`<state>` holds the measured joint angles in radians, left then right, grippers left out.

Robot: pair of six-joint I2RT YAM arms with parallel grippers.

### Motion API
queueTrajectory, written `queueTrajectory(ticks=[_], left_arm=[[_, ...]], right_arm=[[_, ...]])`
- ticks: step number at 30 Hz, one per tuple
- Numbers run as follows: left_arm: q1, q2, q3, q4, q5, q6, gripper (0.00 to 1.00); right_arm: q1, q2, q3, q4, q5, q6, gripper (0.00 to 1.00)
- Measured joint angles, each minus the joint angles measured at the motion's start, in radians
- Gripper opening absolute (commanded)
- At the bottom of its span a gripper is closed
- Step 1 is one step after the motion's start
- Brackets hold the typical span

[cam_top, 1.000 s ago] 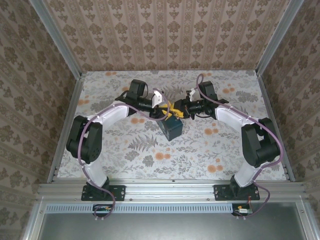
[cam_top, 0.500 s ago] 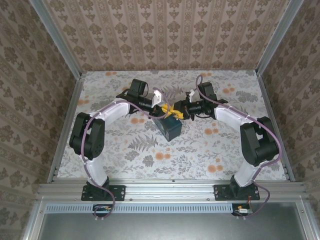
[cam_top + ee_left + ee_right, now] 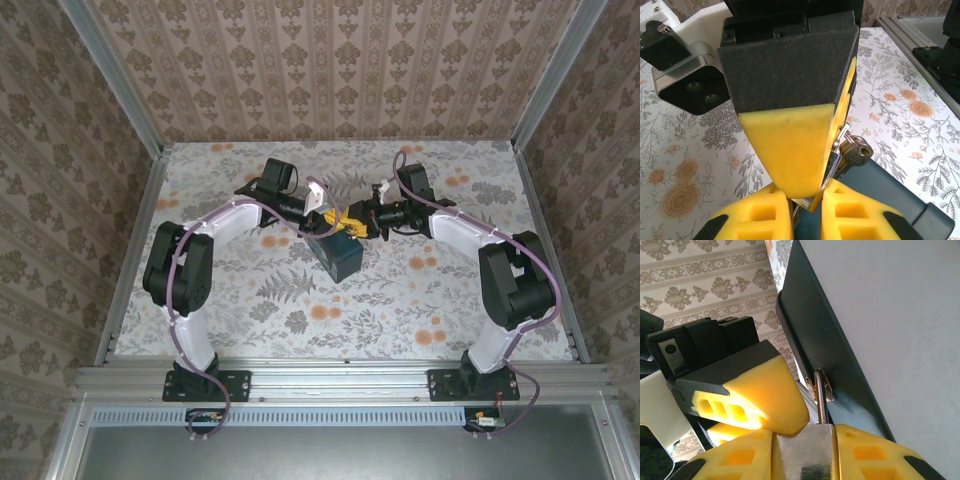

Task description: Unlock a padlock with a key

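My right fingers (image 3: 845,440) pinch the padlock (image 3: 802,455) by its silver body, one yellow pad on each side. Its shackle (image 3: 821,405) runs straight away from me and passes through a small metal loop (image 3: 824,382) on the edge of the dark-blue box (image 3: 342,258). So the padlock is hooked to the box, clear of the table (image 3: 250,300).

From above, both my arms meet over the far end of that box, near the middle of the table. My left fingers (image 3: 772,212) sit just beside the right ones, their yellow tips drawn near each other with only a narrow gap between. In that gap lies a thin sliver of metal, perhaps the key (image 3: 806,203). The view there is too cramped to be sure, and I cannot tell whether I am pinching it.
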<state>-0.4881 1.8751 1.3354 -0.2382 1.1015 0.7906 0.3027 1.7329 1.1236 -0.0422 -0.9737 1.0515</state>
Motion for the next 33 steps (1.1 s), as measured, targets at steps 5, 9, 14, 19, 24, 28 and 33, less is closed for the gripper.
queueTrajectory(ticks=[5, 9, 14, 19, 24, 28, 33], left_arm=[[0.000, 0.000, 0.003, -0.026, 0.003, 0.025, 0.06], [0.000, 0.003, 0.012, -0.046, 0.005, 0.041, 0.05], [0.000, 0.003, 0.012, -0.065, 0.006, 0.044, 0.05], [0.000, 0.004, 0.013, -0.077, 0.006, 0.045, 0.04], [0.000, 0.011, 0.015, -0.089, 0.007, 0.044, 0.04], [0.000, 0.012, 0.026, -0.109, 0.010, 0.044, 0.03], [0.000, 0.021, 0.049, -0.130, 0.021, 0.045, 0.03]], right_arm=[[-0.008, 0.000, 0.000, -0.018, -0.009, -0.033, 0.37], [-0.027, 0.000, 0.025, -0.079, -0.021, -0.092, 0.39], [-0.071, 0.000, 0.069, -0.146, -0.021, -0.191, 0.41], [-0.082, -0.006, 0.107, -0.220, -0.018, -0.318, 0.42], [-0.068, -0.055, 0.101, -0.257, 0.010, -0.520, 0.47], [-0.049, -0.167, 0.032, -0.212, 0.079, -0.688, 0.50], [-0.026, -0.219, -0.016, -0.139, 0.122, -0.853, 0.50]])
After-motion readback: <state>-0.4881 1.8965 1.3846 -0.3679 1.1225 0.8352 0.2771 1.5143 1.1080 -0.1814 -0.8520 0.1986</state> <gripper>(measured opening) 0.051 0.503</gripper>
